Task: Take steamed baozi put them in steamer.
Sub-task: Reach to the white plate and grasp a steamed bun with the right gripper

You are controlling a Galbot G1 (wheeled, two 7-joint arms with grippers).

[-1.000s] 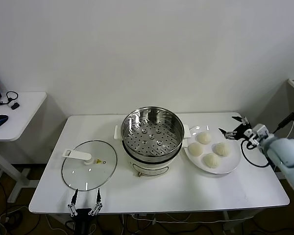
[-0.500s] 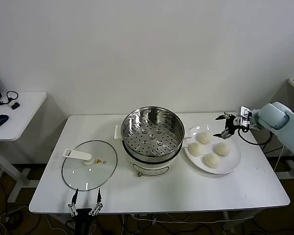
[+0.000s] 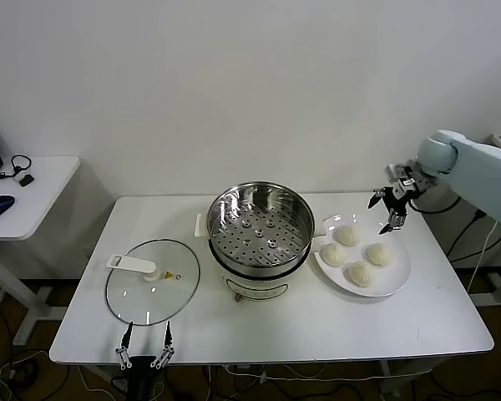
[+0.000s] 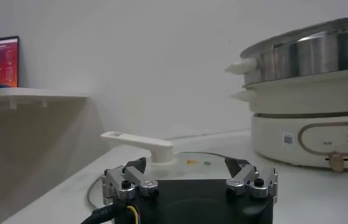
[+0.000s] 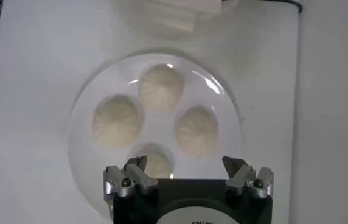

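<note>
The left gripper [image 3: 144, 345] waits with fingers open at the bench's [image 3: 259, 330] near edge by the glass lid [image 3: 151, 292], set aside so the steamer [image 3: 260, 230] stands open-mouthed, upright. Right of it, four steamed baozi [image 3: 356, 254] sit pleats-up on the plate [image 3: 397, 281]; being round, they have no long axis. The right gripper [image 3: 387, 205] hovers above them, fingers spread, empty, presumably lining up a pick.

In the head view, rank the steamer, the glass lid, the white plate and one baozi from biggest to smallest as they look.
1. steamer
2. glass lid and white plate: look about alike, so no ranking between them
3. baozi, clearly smallest
</note>
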